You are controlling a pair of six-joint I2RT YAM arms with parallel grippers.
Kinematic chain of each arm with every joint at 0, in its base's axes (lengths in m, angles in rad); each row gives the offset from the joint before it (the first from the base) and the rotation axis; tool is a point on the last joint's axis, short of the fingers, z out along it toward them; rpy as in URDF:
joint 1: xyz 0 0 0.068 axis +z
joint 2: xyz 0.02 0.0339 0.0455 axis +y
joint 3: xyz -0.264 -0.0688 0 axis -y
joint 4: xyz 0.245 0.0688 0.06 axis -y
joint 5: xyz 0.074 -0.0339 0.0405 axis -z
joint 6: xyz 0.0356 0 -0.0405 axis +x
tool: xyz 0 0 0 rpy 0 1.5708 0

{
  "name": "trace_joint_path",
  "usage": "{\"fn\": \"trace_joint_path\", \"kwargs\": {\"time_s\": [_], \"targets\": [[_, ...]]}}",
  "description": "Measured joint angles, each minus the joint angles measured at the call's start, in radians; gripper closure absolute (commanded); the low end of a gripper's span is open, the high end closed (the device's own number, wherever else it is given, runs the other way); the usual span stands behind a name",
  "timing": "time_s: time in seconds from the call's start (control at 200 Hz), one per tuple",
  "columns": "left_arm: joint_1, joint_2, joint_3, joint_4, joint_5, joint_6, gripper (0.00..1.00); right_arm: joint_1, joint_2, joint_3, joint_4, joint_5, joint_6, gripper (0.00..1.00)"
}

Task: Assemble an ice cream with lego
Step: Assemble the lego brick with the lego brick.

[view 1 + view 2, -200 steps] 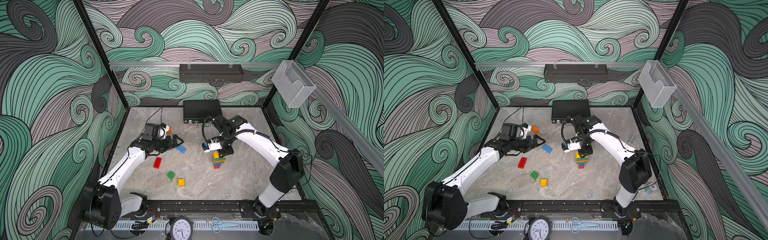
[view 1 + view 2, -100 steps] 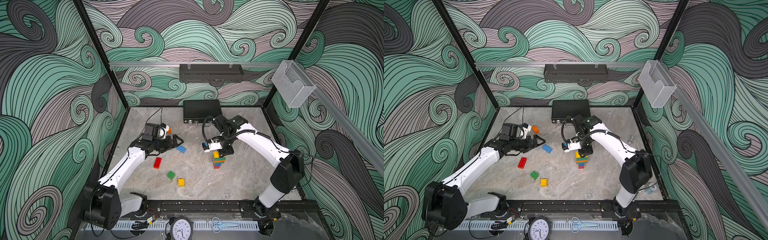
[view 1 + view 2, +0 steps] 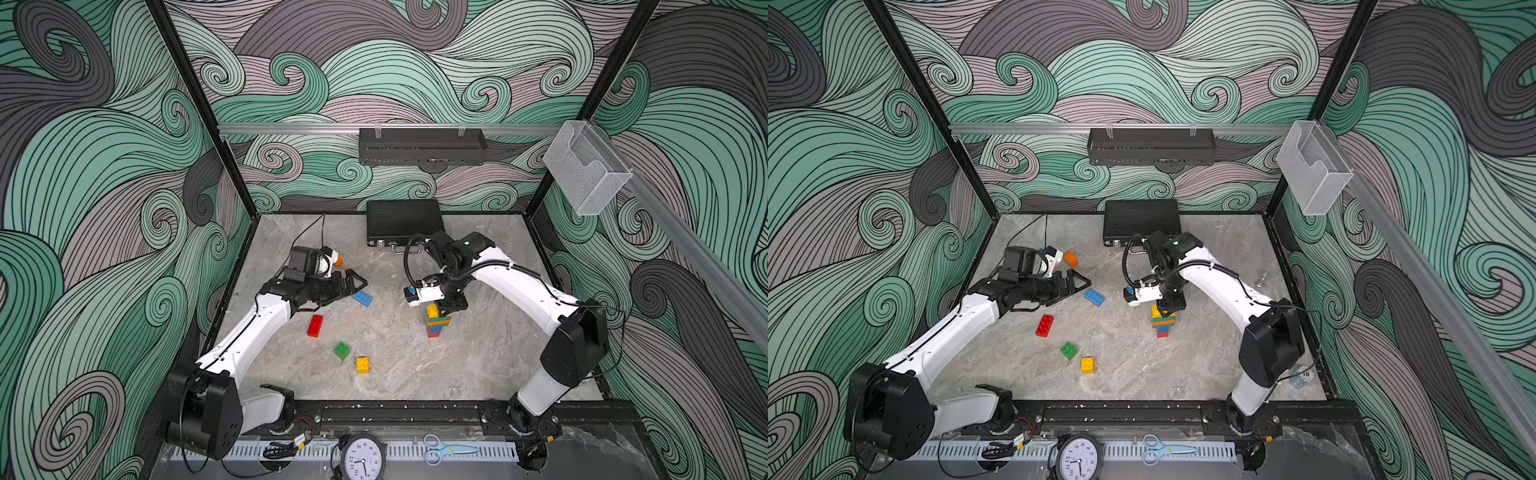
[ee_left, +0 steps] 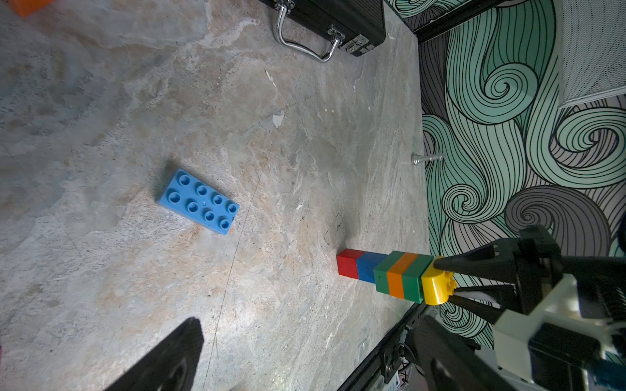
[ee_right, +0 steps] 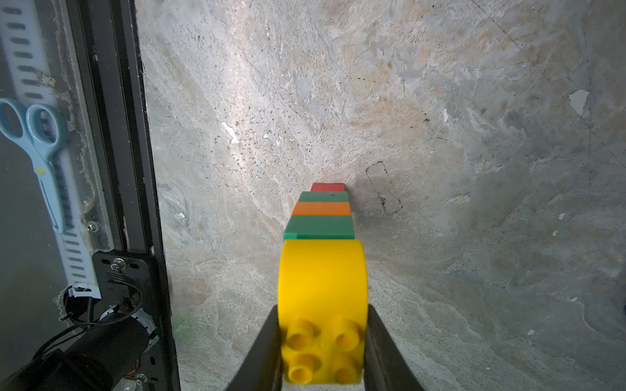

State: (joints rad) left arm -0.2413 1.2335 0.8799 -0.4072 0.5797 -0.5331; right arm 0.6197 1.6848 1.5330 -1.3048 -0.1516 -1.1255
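A lego stack (image 3: 435,326) stands right of the table's middle: red, blue, green, orange, green, with a yellow half-round piece (image 5: 321,277) on top. My right gripper (image 5: 322,316) comes down from above and is shut on that yellow piece (image 4: 435,286), one finger on each side. The left gripper (image 3: 356,283) hovers open and holds nothing, just left of a blue oblong brick (image 3: 362,298) lying flat. A red oblong brick (image 3: 315,325), a green square brick (image 3: 342,350) and a yellow square brick (image 3: 362,365) lie loose nearer the front. An orange half-round piece (image 3: 1071,259) sits behind the left wrist.
A black briefcase (image 3: 403,222) lies shut against the back wall, its handle (image 4: 305,47) towards the table. A small metal pin (image 4: 426,158) lies near the right wall. Scissors (image 3: 446,449) and a clock (image 3: 361,457) sit beyond the front rail (image 3: 395,413).
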Motion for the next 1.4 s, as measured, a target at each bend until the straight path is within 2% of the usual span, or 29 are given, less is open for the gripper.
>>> {"fn": "trace_joint_path", "kwargs": {"time_s": [1.401], "targets": [[0.000,-0.001,0.000,-0.003,-0.007,0.000,0.02,0.000,-0.010,-0.019,0.004,0.017,-0.075,1.00]]}}
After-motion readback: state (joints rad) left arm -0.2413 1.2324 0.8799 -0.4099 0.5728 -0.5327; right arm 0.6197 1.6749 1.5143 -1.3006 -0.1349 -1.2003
